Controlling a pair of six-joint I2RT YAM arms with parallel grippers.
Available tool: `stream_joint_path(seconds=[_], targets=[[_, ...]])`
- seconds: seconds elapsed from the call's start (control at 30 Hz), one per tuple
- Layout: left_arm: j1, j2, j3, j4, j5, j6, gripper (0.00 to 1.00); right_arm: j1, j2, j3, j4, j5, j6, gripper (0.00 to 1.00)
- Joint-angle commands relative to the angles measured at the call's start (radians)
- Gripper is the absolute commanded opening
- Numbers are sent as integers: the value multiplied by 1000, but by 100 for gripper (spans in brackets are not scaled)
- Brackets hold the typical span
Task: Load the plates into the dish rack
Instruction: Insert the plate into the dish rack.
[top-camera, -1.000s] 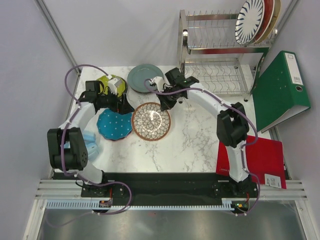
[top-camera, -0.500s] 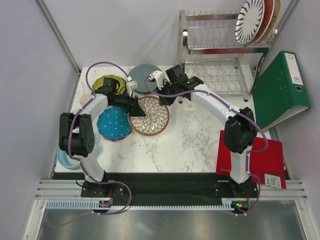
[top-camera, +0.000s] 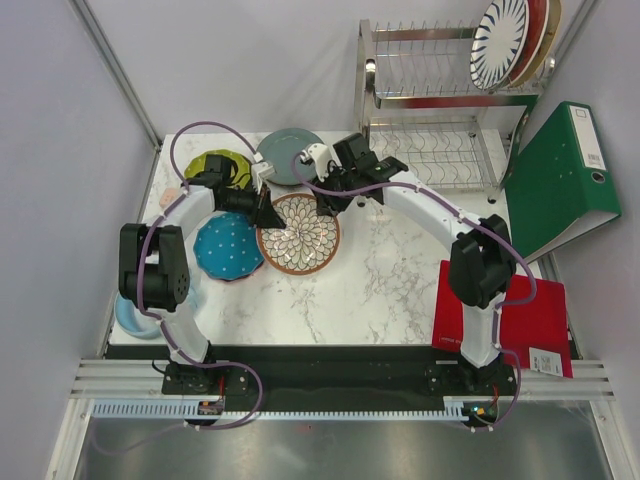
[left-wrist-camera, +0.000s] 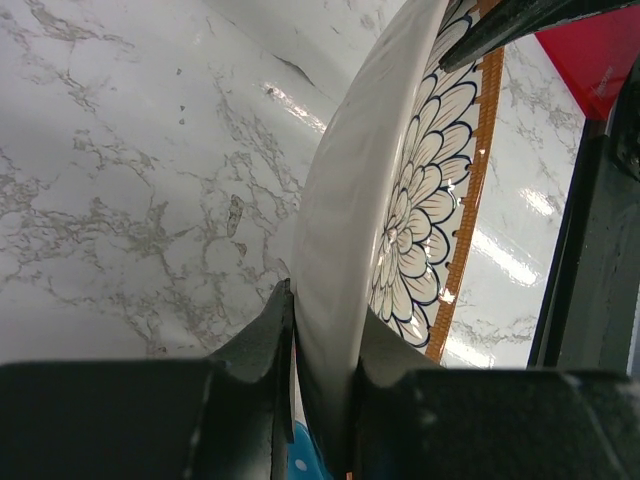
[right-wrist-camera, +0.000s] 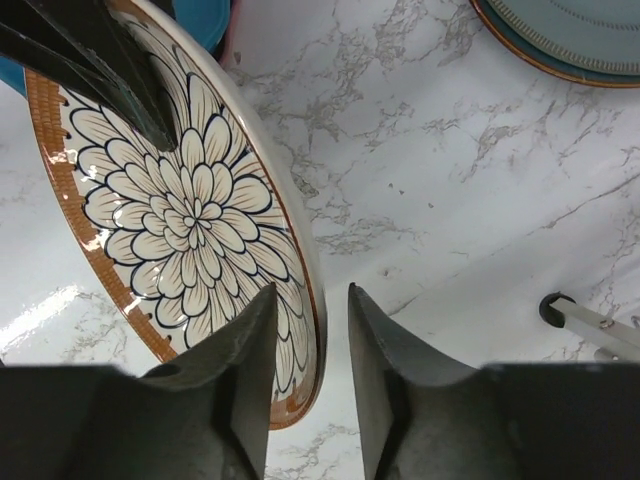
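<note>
**Flower plate pinched on one rim, straddled on the other**

Nearest the arm bases, a flat red folder (top-camera: 530, 310) lies at the right edge of the marble-patterned table (top-camera: 390, 290), out of the way of the work. Further in, a teal plate (top-camera: 225, 250) with white dots lies flat, and its right edge is just beside the flower plate (top-camera: 302, 235).

The flower plate is glazed ceramic, cream with dark-outlined petals and an orange-brown band at the rim. Its underside is plain, glossy white. The left gripper (left-wrist-camera: 322, 335) is clamped on its left rim, one dark finger pressed to each face. From the wrist views the plate looks tipped up off the table rather than lying flat.

On the opposite rim, the right gripper (right-wrist-camera: 308, 320) has its fingers parted, one on each side of the edge. A gap shows between them, so it holds nothing. With an arm on each side, this looks like a pass between arms, probably to get a grip that keeps the plate upright for the slots.

Beyond them, a lime plate (top-camera: 215, 163) and a grey-blue plate (top-camera: 285, 150) with ridged rings wait flat near the back edge.

Farthest off is the rack (top-camera: 440, 95), made of shiny steel wire in two tiers. A striped plate (top-camera: 500, 42) already stands on edge in its upper tier with others behind it. A green binder (top-camera: 565, 180) leans beside it.
</note>
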Motion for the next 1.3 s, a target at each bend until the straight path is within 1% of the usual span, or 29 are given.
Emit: stream_joint_path(seconds=[0.0, 0.03, 0.13, 0.23, 0.3, 0.4, 0.43, 0.47, 0.5, 0.53, 0.57, 0.6, 0.63, 0.67, 0.7, 0.73, 0.77, 0.83, 0.87, 0.9, 0.93, 1.0, 1.03, 1.1, 1.13, 1.2, 1.23, 1.27], targets=[[-1, -20, 64, 1, 137, 16, 2, -5, -42, -14, 32, -48, 20, 43], [-1, -21, 69, 1, 137, 13, 2, -6, -37, -13, 31, -51, 24, 44], [-1, -21, 83, 1, 146, 5, 2, -5, -24, -5, 32, -65, 30, 40], [-1, -26, 88, 12, 157, -7, 2, -5, -8, 7, 29, -86, 38, 42], [-1, -24, 95, 22, 163, -22, 2, -5, 2, 16, 29, -109, 50, 41], [-1, -21, 103, 30, 166, -32, 2, -5, 9, 30, 32, -134, 61, 22], [-2, -23, 104, 32, 163, -36, 2, -5, 9, 32, 32, -135, 61, 5], [-2, -23, 101, 38, 154, -44, 4, -6, 7, 38, 31, -132, 64, 0], [-2, -23, 100, 71, 134, -95, 11, -8, 0, 41, 31, -128, 67, 0], [-1, -26, 97, 94, 61, -137, 35, -17, -7, 45, 31, -129, 69, 0], [-1, -34, 86, 116, 10, -174, 49, -23, -16, 50, 29, -127, 72, 0], [1, -46, 78, 142, -41, -223, 55, -43, -37, 62, 29, -111, 79, 0], [15, -69, 65, 203, -119, -240, 63, -54, -50, 72, 28, -106, 80, 0], [21, -125, 37, 246, -162, -261, 68, -67, -63, 100, 19, -101, 73, 0], [30, -167, 20, 293, -211, -324, 73, -89, -88, 120, 9, -89, 58, 0], [51, -202, 6, 379, -275, -349, 88, -101, -100, 143, -12, -80, 49, 0], [58, -274, -10, 409, -311, -369, 99, -112, -108, 203, -24, -75, 46, 0], [64, -323, 6, 436, -401, -391, 100, -143, -125, 277, -57, -72, 32, 0], [64, -348, 15, 443, -428, -392, 100, -150, -128, 356, -60, -68, 29, 0], [64, -378, 23, 449, -452, -401, 100, -155, -131, 396, -58, -62, 30, 0], [64, -392, 26, 459, -506, -404, 100, -167, -129, 436, -48, -54, 49, 0], [64, -405, 25, 490, -528, -406, 100, -175, -129, 534, 36, 4, 89, 0], [64, -400, 22, 493, -505, -395, 100, -178, -134, 552, 134, 24, 113, 0], [62, -371, 19, 498, -483, -401, 100, -180, -155, 556, 256, 89, 185, 0], [62, -359, 20, 499, -469, -415, 100, -180, -163, 549, 378, 107, 207, 0], [61, -333, 22, 503, -446, -459, 100, -180, -181, 526, 493, 184, 266, 0], [56, -313, 20, 506, -433, -476, 100, -181, -182, 521, 594, 223, 282, 0], [50, -305, 17, 509, -434, -507, 100, -180, -183, 520, 642, 265, 287, 0]])
